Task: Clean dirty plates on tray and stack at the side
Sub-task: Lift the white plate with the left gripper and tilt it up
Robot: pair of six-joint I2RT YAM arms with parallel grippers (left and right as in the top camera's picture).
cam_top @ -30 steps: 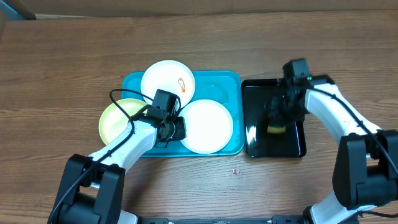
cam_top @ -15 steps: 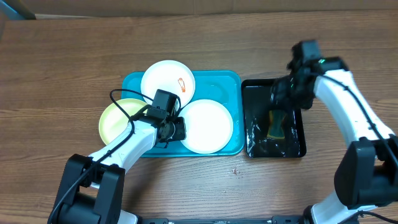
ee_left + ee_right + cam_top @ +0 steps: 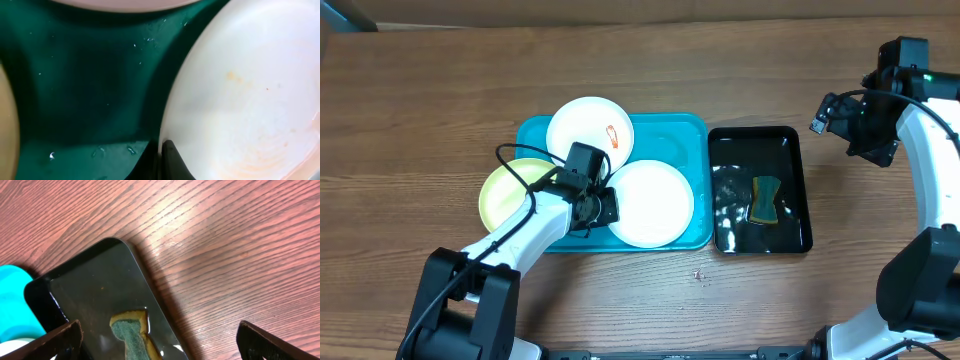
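The turquoise tray (image 3: 670, 130) holds two white plates. The back plate (image 3: 588, 130) has an orange smear. My left gripper (image 3: 605, 207) is shut on the left rim of the front white plate (image 3: 655, 205). In the left wrist view the fingertips (image 3: 172, 157) pinch that rim, and the plate (image 3: 250, 90) shows faint orange traces above the wet tray floor (image 3: 90, 90). A pale yellow-green plate (image 3: 510, 190) lies at the tray's left edge. My right gripper (image 3: 865, 130) hangs open and empty over the table, right of the black tray.
A glossy black tray (image 3: 760, 150) with water in it stands right of the turquoise one. A green and yellow sponge (image 3: 764, 199) lies in it, also seen as the sponge (image 3: 132, 330) in the right wrist view. Bare wood table surrounds both trays.
My right gripper opened, left the sponge in the black tray and moved up and to the right. My left gripper closed on the front plate's rim.
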